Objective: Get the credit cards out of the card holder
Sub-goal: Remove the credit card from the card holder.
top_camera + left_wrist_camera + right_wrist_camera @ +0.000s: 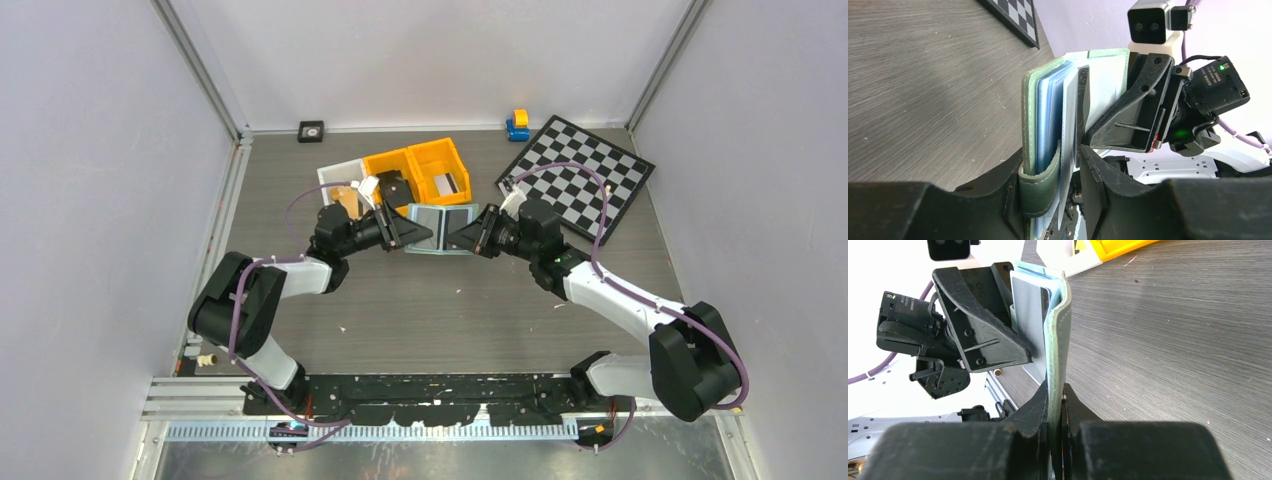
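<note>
The pale green card holder (440, 225) hangs open above the table between my two grippers. My left gripper (410, 232) is part open around its left half. In the left wrist view the left gripper (1050, 157) spans the green cover (1030, 125), the strap and the blue sleeves (1050, 115). My right gripper (465, 238) is shut on the right cover. The right wrist view shows that gripper (1055, 390) pinching the thin green edge of the card holder (1058, 340). A pale grey credit card (1028, 305) lies flat inside the open holder.
Two orange bins (400, 157) and a white tray (335, 172) stand just behind the holder; a flat card-like thing (447, 183) lies in the right bin. A checkerboard (580, 175) lies at the back right, a blue-and-yellow toy (518, 124) behind it. A small black square (311, 131) sits by the back wall.
</note>
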